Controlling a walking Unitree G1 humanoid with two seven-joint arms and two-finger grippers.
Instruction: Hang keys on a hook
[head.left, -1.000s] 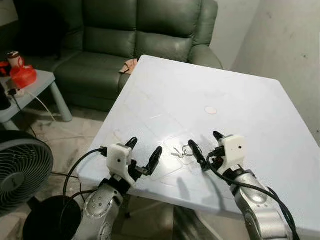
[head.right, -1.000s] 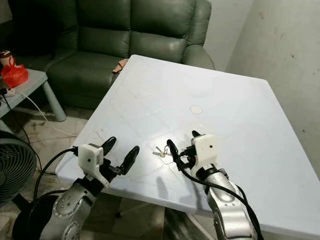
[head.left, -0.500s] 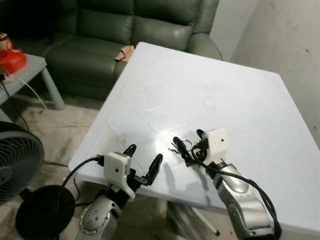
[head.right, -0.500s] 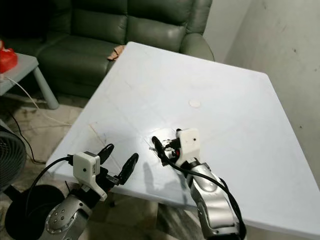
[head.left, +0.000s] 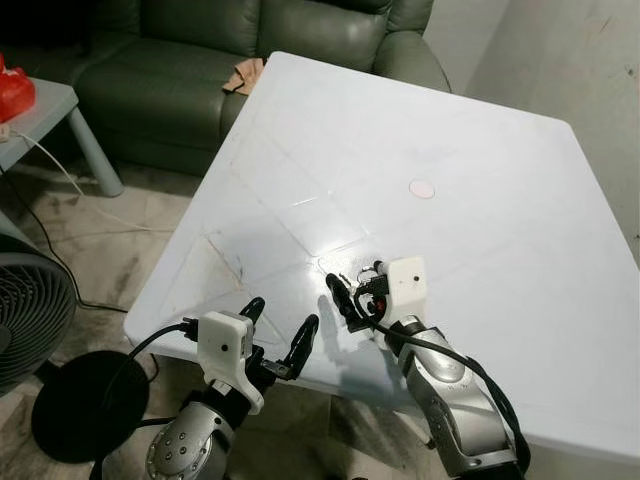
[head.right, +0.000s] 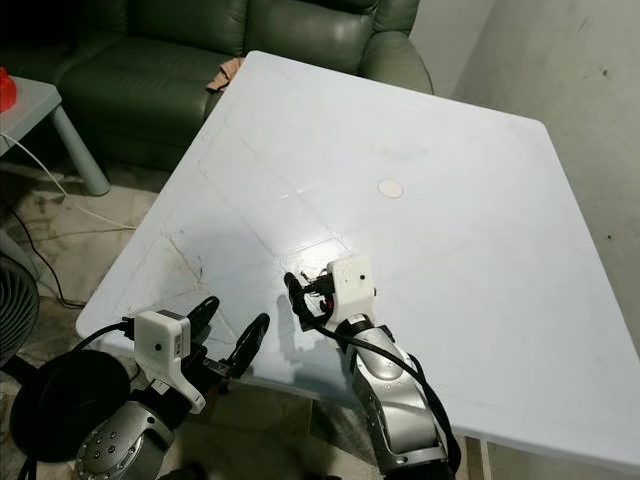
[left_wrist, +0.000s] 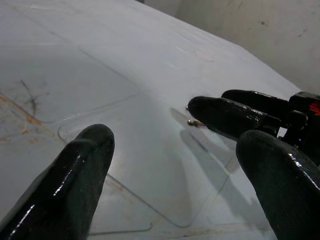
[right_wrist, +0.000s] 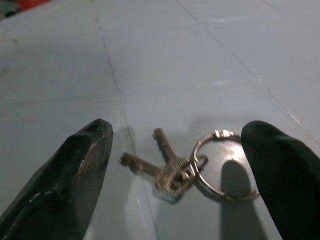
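Note:
A small bunch of keys (right_wrist: 175, 172) on a metal ring (right_wrist: 220, 165) lies flat on the white table (head.left: 450, 130), close to its near edge. My right gripper (head.left: 357, 290) is low over the table and open, one black finger on each side of the keys, touching neither as far as I can see. In the right wrist view the keys sit between the fingertips (right_wrist: 75, 170). My left gripper (head.left: 277, 328) is open and holds nothing, hovering at the table's front edge to the left of the keys. Its wrist view looks across the tabletop at the right gripper's fingers (left_wrist: 225, 115).
A small round disc (head.left: 422, 188) lies further back on the table. A dark green sofa (head.left: 180, 60) stands behind it, a pale side table (head.left: 30, 110) and a floor fan (head.left: 30, 310) to the left. A bare wall (head.left: 580, 60) runs on the right.
The camera has come closer and tilted down. My right gripper has gone lower and leftwards until its fingers straddle the keys. The left gripper stays open by the table's edge.

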